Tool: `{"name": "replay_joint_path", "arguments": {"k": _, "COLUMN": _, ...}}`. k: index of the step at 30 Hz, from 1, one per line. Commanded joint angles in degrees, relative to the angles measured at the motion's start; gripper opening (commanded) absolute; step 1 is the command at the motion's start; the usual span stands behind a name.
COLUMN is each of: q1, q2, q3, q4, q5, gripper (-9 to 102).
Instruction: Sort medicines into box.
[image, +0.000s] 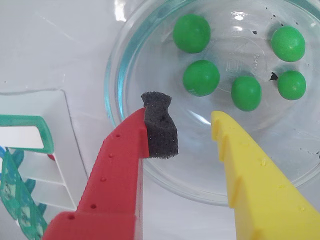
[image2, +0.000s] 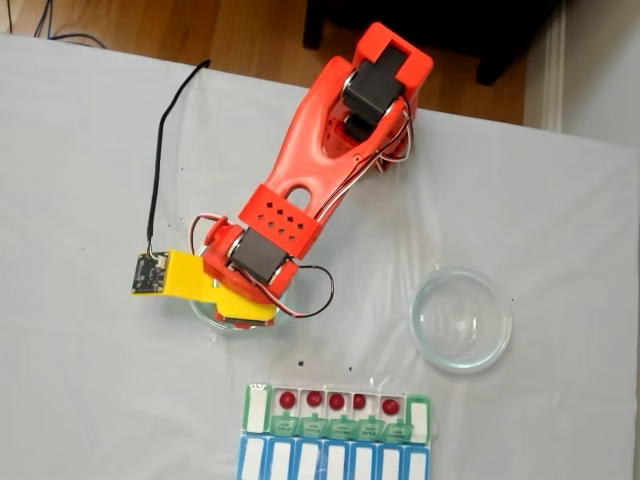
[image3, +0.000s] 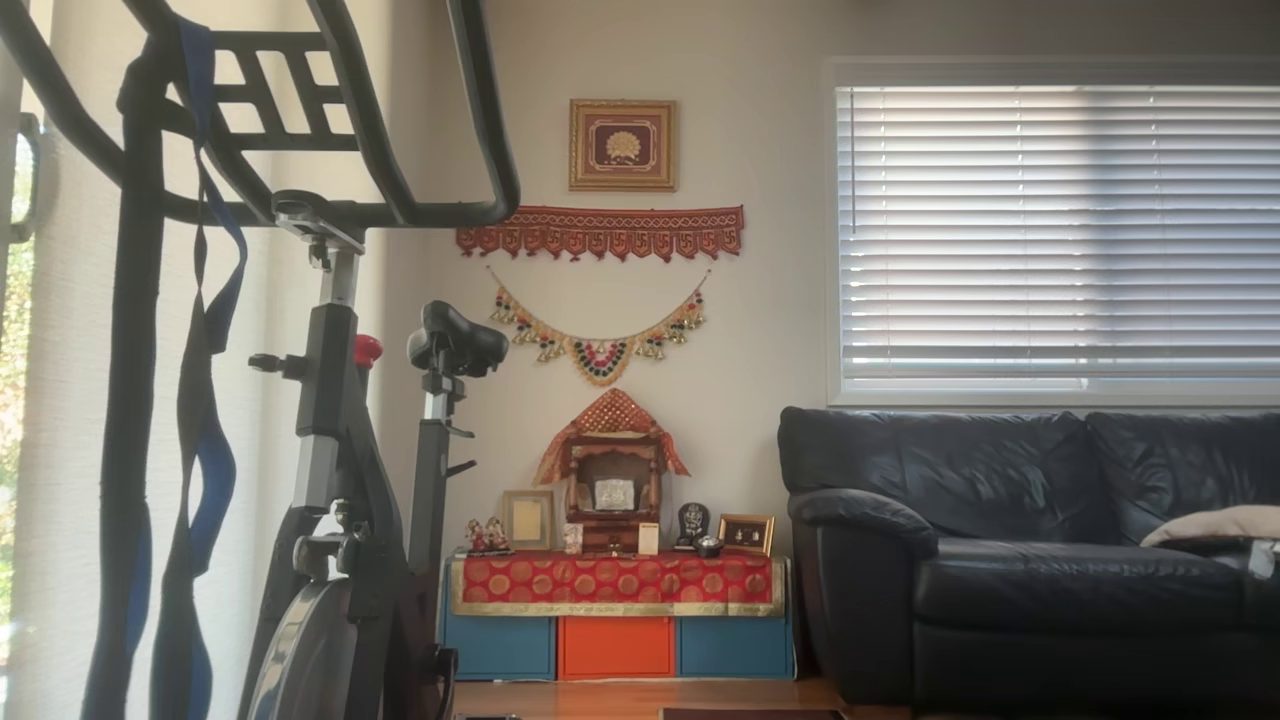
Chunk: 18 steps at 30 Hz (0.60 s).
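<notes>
Several bright green medicines (image: 201, 77) lie loose in a round clear glass dish (image: 112, 85). My gripper (image: 192, 125) hangs open just above the dish's near side. Its red finger carries a black foam pad (image: 161, 127) and its yellow finger (image: 240, 165) stands apart from it, with nothing between them. In the fixed view the gripper (image2: 238, 310) covers that dish at the table's left centre. The box (image2: 258, 408) lies near the front edge with its green lids (image2: 343, 430) folded open and several dark red medicines (image2: 314, 399) in its compartments. A corner of the box (image: 30, 135) appears at the left of the wrist view.
An empty glass dish (image2: 415, 315) stands to the right of the arm. A blue-framed row of white lids (image2: 335, 462) sits right in front of the box. A black cable (image2: 165, 130) runs from the wrist camera board (image2: 150, 273) to the back left. Tiny black specks dot the cloth.
</notes>
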<state>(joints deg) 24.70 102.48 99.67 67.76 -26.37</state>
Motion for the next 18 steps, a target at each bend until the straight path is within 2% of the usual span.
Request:
{"name": "replay_joint_path", "arguments": {"k": 1, "q1": -0.35, "q2": 0.79, "q3": -0.18, "q4": -0.53, "q5": -0.26, "gripper": 16}}
{"name": "replay_joint_path", "arguments": {"k": 18, "q1": 0.44, "q2": -0.97, "q3": 2.11, "q4": -3.78, "q5": -1.14, "gripper": 18}}
